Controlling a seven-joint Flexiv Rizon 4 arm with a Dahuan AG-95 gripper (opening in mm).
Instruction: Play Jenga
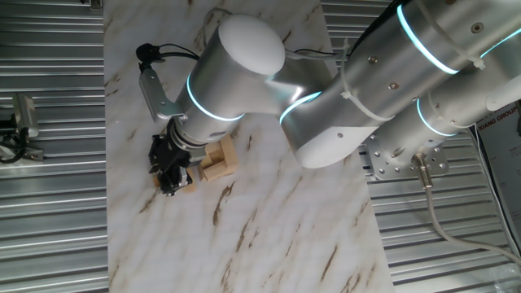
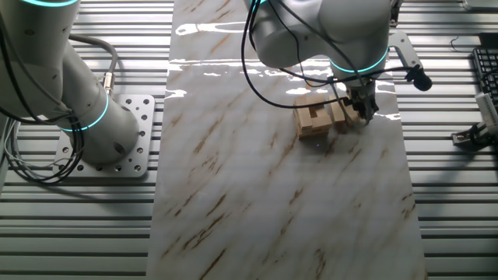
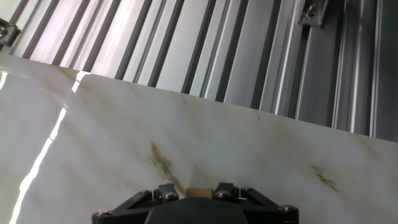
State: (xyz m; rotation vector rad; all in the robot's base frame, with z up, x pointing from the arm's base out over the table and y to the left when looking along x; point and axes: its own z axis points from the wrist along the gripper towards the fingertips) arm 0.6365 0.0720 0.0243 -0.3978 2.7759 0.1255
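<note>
My claw hangs low over the marble table, right at the outer end of the Jenga stack. In one fixed view the stack sits just beside my wrist, on the side toward the table's middle, and a single block juts from under my fingers toward the table's near edge. In the other fixed view the claw stands at the right-hand end of the Jenga, touching or nearly touching the outermost block.

In the hand view a sliver of tan wood shows between the two finger bases, so I judge that I am pinching one block, with the jaws drawn in against its sides, though the fingertips themselves are hidden.

What the coming move turns on is this: the stack lies to one side of me, not below me, and the block's long axis appears to run level, away from the stack. I judge that I should travel along that axis, outward from the stack, since any sideways drift would drag against the neighbouring blocks.
</note>
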